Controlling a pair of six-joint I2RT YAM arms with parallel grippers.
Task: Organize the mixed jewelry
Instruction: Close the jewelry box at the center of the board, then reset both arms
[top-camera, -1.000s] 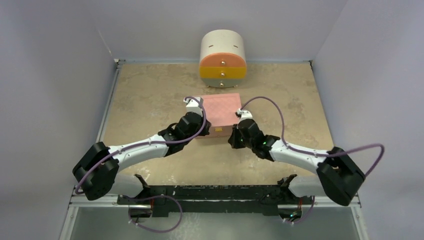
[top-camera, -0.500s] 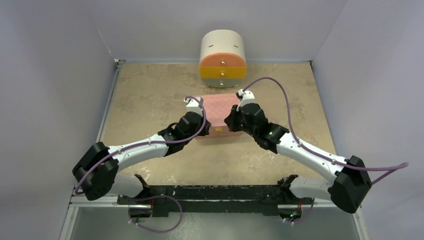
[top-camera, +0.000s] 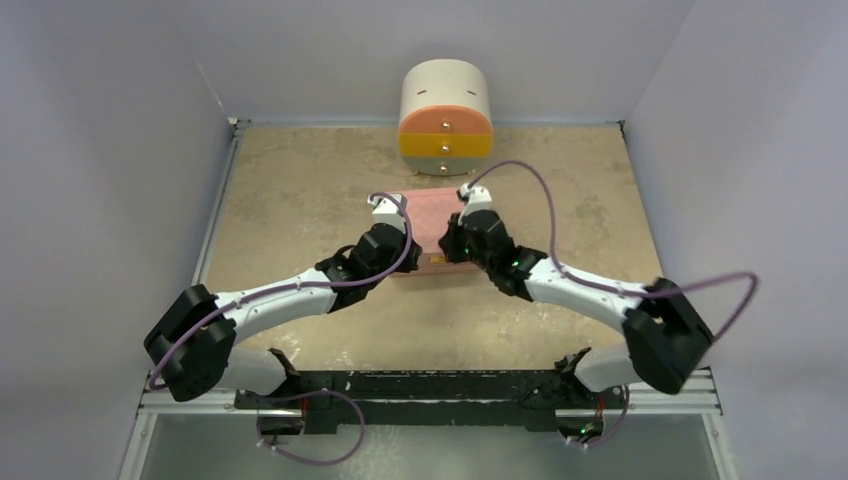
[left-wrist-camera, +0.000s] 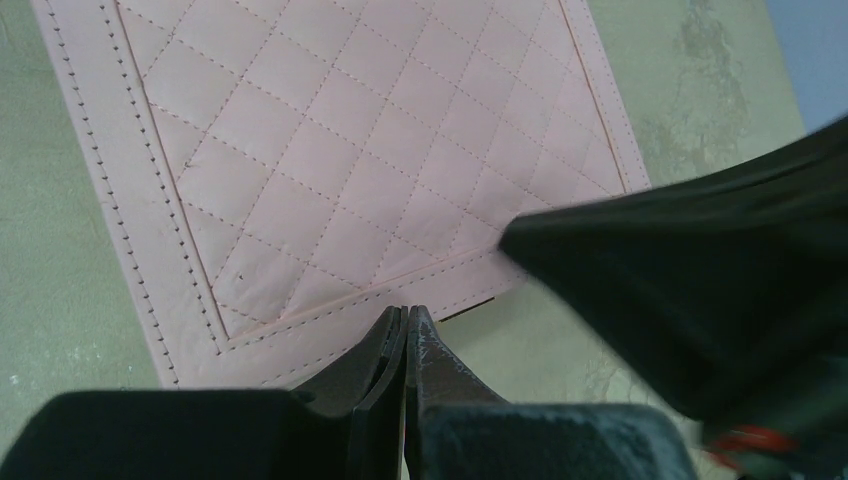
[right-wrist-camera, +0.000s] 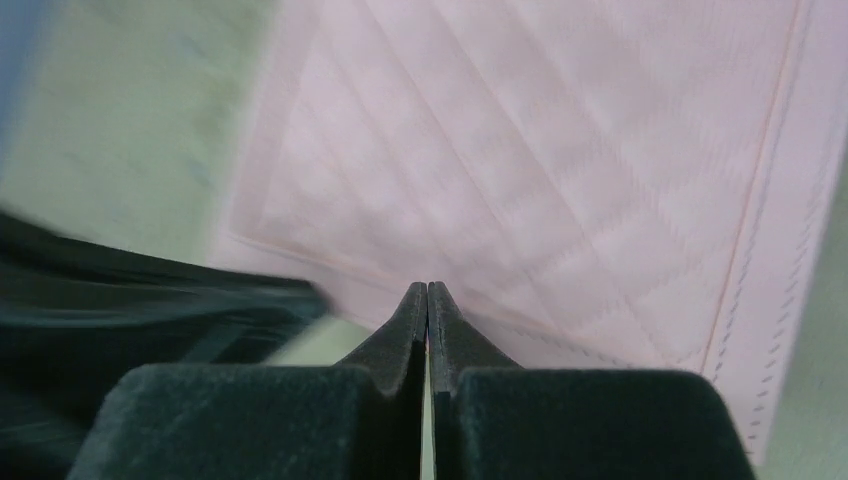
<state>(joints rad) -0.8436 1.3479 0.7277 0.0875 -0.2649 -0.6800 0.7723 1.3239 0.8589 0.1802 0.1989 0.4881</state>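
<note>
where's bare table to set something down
Bare table lies between the pink box and the left wall, and likewise toward the right wall. The strip between box and drawer cabinet is narrow. Crowded over the box's near side, where left fingers and right fingers meet.

Room over the pink box (top-camera: 432, 215) is taken at its near edge: the left side by the left tool (left-wrist-camera: 405, 312), the right side by the right tool (right-wrist-camera: 427, 288). Behind the box, passage is narrowed by the round cabinet (top-camera: 446, 118). Bare tabletop (top-camera: 290, 190) is found left and right of the box, bounded by walls (top-camera: 100, 150).
</note>
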